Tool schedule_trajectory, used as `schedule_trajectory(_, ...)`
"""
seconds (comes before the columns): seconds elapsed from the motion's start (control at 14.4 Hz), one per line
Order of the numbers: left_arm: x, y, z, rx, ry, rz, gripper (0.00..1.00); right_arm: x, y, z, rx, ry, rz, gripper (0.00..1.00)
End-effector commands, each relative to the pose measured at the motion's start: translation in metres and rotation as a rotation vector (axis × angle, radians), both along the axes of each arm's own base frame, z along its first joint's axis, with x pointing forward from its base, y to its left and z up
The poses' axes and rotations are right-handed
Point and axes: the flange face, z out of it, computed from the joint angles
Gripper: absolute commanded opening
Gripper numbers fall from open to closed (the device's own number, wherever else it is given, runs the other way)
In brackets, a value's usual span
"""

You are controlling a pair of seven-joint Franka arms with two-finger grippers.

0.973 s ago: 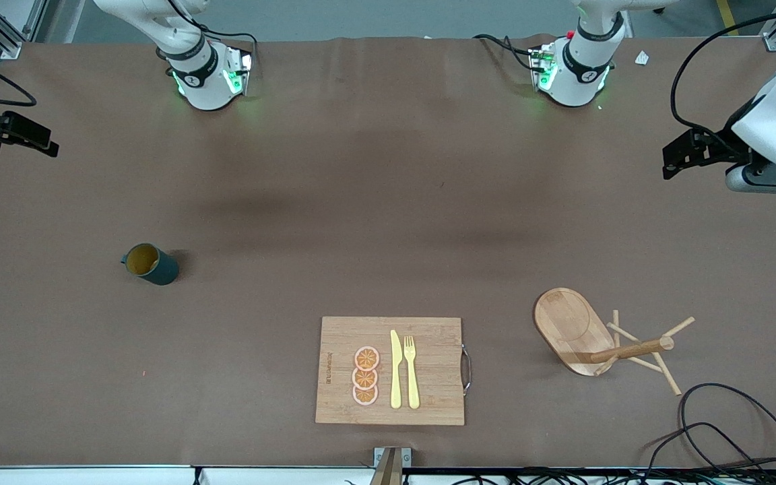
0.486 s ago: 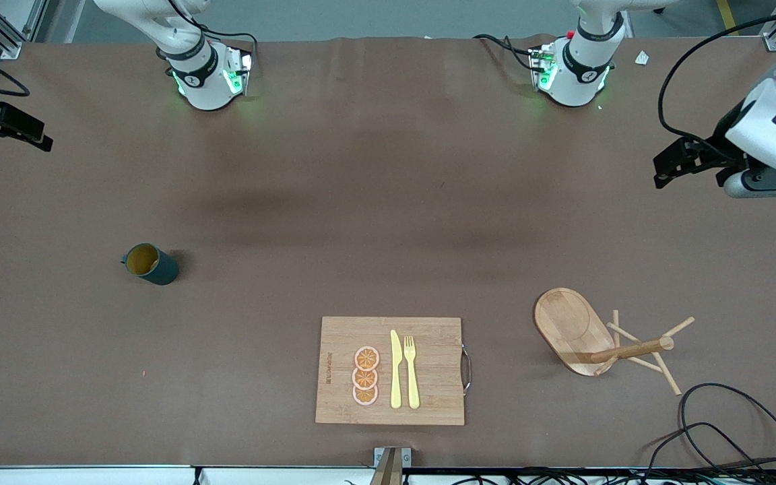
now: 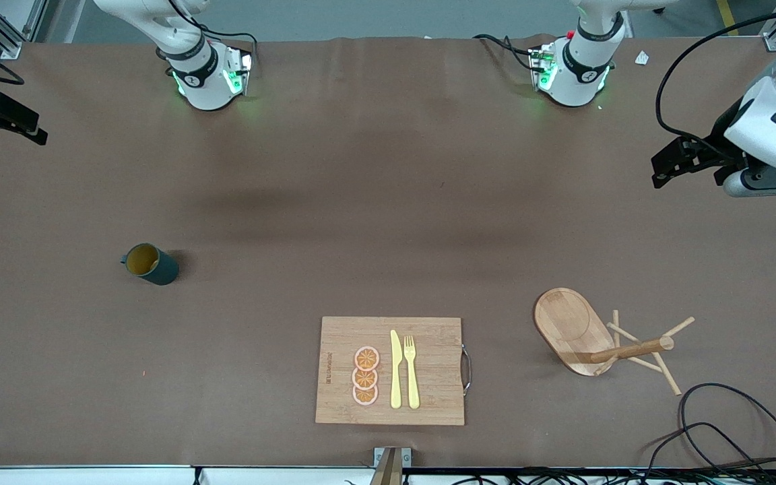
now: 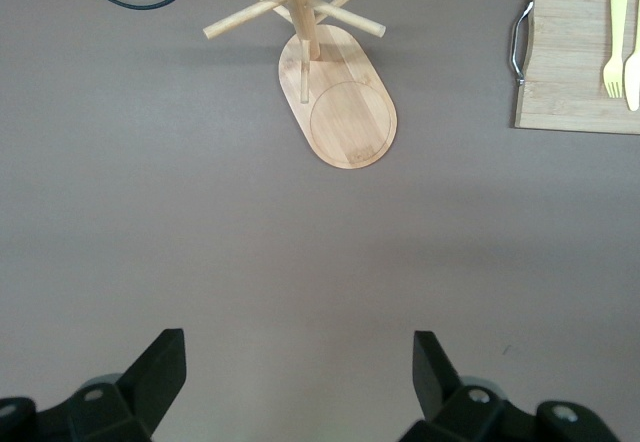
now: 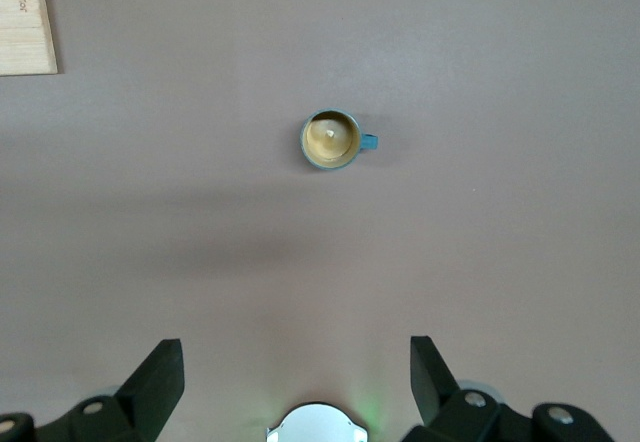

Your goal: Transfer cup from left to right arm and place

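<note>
— Standing upright on the brown table (image 3: 388, 202), the cup (image 3: 151, 264) sits toward the right arm's end, well apart from the cutting board (image 3: 390, 370) and farther from the front camera than it. Where are the grippers?

— The right gripper (image 3: 21, 128) hangs over the table edge at its own arm's end, fingers (image 5: 160, 372) spread apart, nothing between them; the cup lies well clear of it, nearer the board. The left gripper (image 3: 674, 158) hangs over the left arm's end, fingers (image 4: 165, 367) likewise spread and empty, farthest from the cup.

— How does the cup look?

— Dark teal outside, tan-yellow inside, a small loop handle (image 5: 368, 142). Its mouth faces up, its axis vertical; the handle points away from the board.

— And past the board?

— A wooden mug tree (image 3: 603, 340), toward the left arm's end.
</note>
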Motion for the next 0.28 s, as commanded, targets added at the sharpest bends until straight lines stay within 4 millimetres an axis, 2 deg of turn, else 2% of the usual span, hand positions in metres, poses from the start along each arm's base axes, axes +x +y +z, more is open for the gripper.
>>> schedule_trajectory(0.0,-0.0044,0.0013,0.0085,0.017,0.006,-0.002,1.00,-0.0049,0.0006,-0.0007,0.008,-0.010,0.022,1.00)
schedule_trajectory(0.21,-0.0067,-0.0010,0.0101,0.019,0.011,-0.006,1.00,-0.0044,0.0006,-0.0004,0.008,-0.015,0.022,1.00)
